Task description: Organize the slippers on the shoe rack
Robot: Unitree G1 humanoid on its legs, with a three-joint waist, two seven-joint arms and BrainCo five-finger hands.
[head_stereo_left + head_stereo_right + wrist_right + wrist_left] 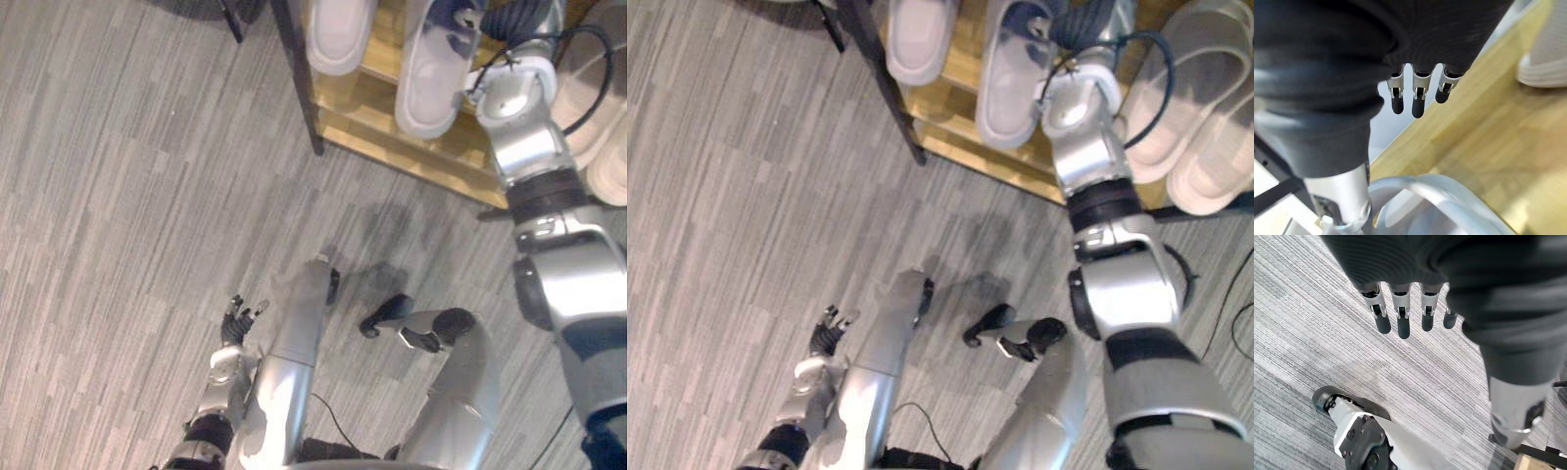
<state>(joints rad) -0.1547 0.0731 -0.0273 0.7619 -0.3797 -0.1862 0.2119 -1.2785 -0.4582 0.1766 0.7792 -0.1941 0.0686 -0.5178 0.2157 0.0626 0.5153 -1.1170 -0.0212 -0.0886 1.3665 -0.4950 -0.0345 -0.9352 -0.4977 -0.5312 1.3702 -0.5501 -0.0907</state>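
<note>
Right wrist view: right hand (1418,98) over the wooden shelf of the shoe rack (377,127), fingers straight and slack, curled round nothing; hand wide, empty. A pale curved rim (1425,193) sits close by the thumb. It is probably the strap of the near slipper (431,83); contact cannot be told. Judgement: the arm reaches deep into the rack so that the hand sits at that slipper's far end, placed to nudge or square it rather than lift it

Rack contents, one shelf in sight:
- near slipper, lying flat, rounded end toward the shelf's front edge
- end slipper (338,34) beside it, next to the rack's dark post (299,78), a strip of bare wood between the two
- slipper pair (1195,108) on the other side of the arm, close side by side, set at a slant to the other two

All four lie on the rack. Judgement: sorting looks nearly done; alignment is what is left, the pair being askew

Left hand (235,321) hangs well clear of the rack, low over the floor (118,196), fingers loose and spread, empty; idle, likely just kept out of the way
</note>
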